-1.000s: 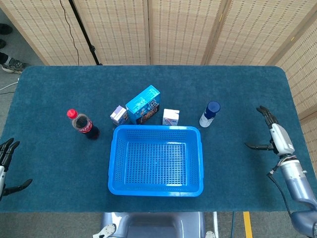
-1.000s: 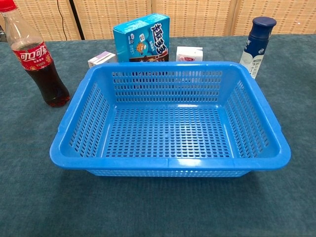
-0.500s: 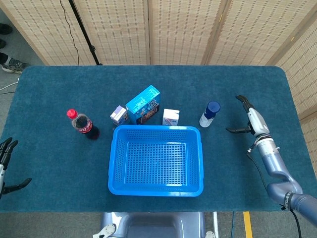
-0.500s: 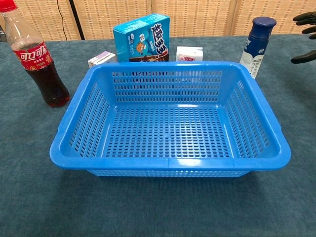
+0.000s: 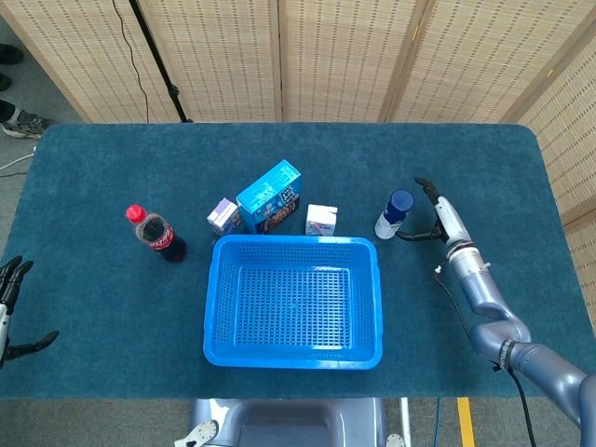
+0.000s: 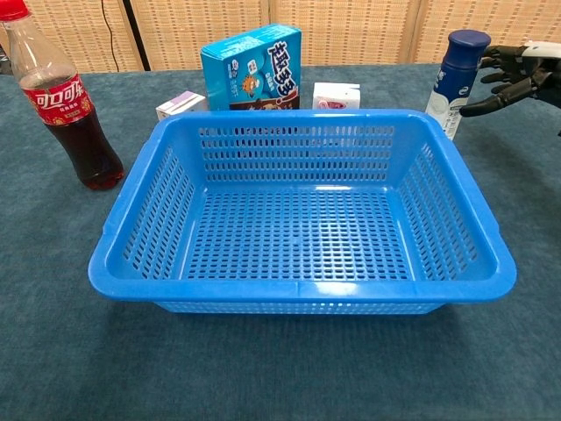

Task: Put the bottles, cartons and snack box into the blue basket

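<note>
Nearing white bottle [image 5: 394,214], right hand [image 5: 433,213]

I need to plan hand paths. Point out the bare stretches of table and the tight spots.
Bare table: the far strip behind the snack box, and between cola bottle and left hand. Crowded: purple carton, snack box and white carton pack against the blue basket far rim. Right hand, open, sits close beside the blue-capped bottle.
</note>
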`<state>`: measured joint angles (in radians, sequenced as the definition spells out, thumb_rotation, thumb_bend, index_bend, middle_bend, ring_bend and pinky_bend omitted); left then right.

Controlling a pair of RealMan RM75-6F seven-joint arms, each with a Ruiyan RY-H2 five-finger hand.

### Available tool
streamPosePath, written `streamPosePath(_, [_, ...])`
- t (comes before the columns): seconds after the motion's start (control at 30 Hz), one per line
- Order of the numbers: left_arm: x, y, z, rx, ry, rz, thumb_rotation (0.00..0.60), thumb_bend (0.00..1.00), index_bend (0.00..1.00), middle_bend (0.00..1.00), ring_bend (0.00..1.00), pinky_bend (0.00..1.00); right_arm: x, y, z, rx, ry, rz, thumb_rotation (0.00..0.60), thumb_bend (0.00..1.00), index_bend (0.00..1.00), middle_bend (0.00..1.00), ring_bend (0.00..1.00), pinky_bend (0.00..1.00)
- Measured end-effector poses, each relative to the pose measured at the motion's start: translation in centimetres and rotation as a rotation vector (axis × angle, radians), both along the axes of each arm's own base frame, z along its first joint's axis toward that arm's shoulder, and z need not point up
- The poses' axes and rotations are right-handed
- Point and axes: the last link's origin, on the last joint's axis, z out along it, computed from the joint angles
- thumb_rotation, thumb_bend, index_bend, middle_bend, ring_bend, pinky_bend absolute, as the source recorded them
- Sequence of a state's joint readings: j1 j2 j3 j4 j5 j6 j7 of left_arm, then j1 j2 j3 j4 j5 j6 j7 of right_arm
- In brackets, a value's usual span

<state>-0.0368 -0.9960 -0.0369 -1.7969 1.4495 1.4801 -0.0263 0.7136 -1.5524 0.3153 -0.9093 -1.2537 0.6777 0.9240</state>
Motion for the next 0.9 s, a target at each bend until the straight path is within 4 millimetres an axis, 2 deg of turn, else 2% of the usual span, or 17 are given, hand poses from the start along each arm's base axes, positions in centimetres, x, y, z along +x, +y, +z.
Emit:
streamPosePath(0.07, [0.0, 0.1, 0.1, 0.005, 0.001, 0.002, 0.600, 0.02, 0.00, 0.00, 0.00, 0.00, 0.1, -0.2, -0.6, 0.003, -0.014, -0.006, 0.600, 0.00, 0.00, 0.01, 0.00, 0.02])
streamPosePath(0.17, [-0.1, 0.1, 0.2, 0.009, -0.002, 0.006, 0.600, 0.02, 0.00, 0.00, 0.00, 0.00, 0.4, -0.3, -1.4, 0.001, -0.036, -0.011, 0.600, 0.00, 0.05, 0.07, 0.05, 0.06])
streamPosePath(0.3, [-0.2, 0.1, 0.2, 0.011, -0.007, 0.009, 0.600, 0.02, 0.00, 0.00, 0.00, 0.00, 0.4, -0.4, -2.2, -0.014, -0.048, -0.016, 0.600, 0.00, 0.12, 0.19, 0.20, 0.19])
streamPosePath(0.37, [-0.2, 0.1, 0.3, 0.011, -0.010, 0.010, 0.600, 0.02, 0.00, 0.00, 0.00, 0.00, 0.5, -0.4, -2.6, -0.021, -0.049, -0.019, 0.600, 0.00, 0.18, 0.26, 0.27, 0.25])
streamPosePath(0.47, [-0.2, 0.0, 0.4, 0.010, -0.014, 0.010, 0.600, 0.02, 0.00, 0.00, 0.00, 0.00, 0.4, -0.5, -3.1, -0.032, -0.042, -0.026, 0.600, 0.01, 0.32, 0.38, 0.35, 0.31])
streamPosePath(0.63, [-0.2, -0.1, 0.5, 0.014, -0.019, 0.008, 0.600, 0.02, 0.00, 0.00, 0.00, 0.00, 0.6, -0.6, -3.5, -0.036, -0.037, -0.033, 0.600, 0.17, 0.49, 0.55, 0.43, 0.34])
streamPosePath(0.73, [-0.3, -0.3, 0.6, 0.022, -0.021, 0.008, 0.600, 0.02, 0.00, 0.00, 0.00, 0.00, 0.8, -0.5, -3.4, -0.054, -0.023, -0.019, 0.600, 0.23, 0.52, 0.58, 0.45, 0.38])
streamPosePath(0.9, [-0.2, -0.4, 0.6, 0.022, -0.029, 0.001, 0.600, 0.02, 0.00, 0.00, 0.00, 0.00, 1.3, -0.2, -3.0, -0.073, -0.017, 0.003, 0.600, 0.26, 0.53, 0.59, 0.45, 0.40])
